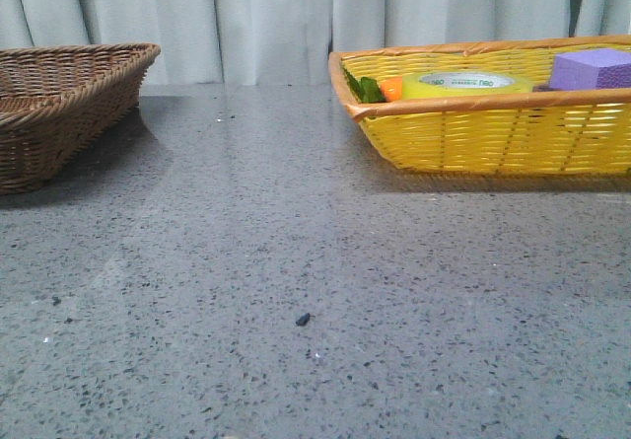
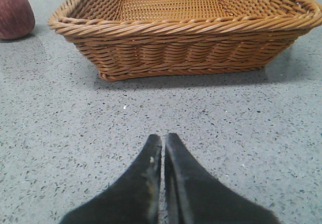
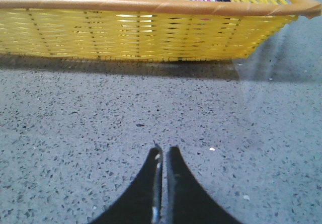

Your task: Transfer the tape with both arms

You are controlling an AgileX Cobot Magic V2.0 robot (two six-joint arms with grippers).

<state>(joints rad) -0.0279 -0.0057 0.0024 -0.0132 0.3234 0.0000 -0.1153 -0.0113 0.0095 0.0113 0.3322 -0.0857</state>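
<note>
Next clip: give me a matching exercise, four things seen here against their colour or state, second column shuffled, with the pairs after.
Things:
1. tape
2. block
3. left claw
4. basket beside the left arm

Colour or state:
A. brown wicker, nothing visible inside
B. shut, holding nothing
C. purple
D. yellow-green, lying flat in the yellow basket

Pairs: 1-D, 2-C, 3-B, 4-A

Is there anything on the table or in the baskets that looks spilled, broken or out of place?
Almost nothing. The tape lies flat in the yellow basket beside the purple block, and the brown basket sits level. The only stray things are a round, reddish, fruit-like object left of the brown basket and a small dark speck on the bare table; what the speck is cannot be told.
</note>
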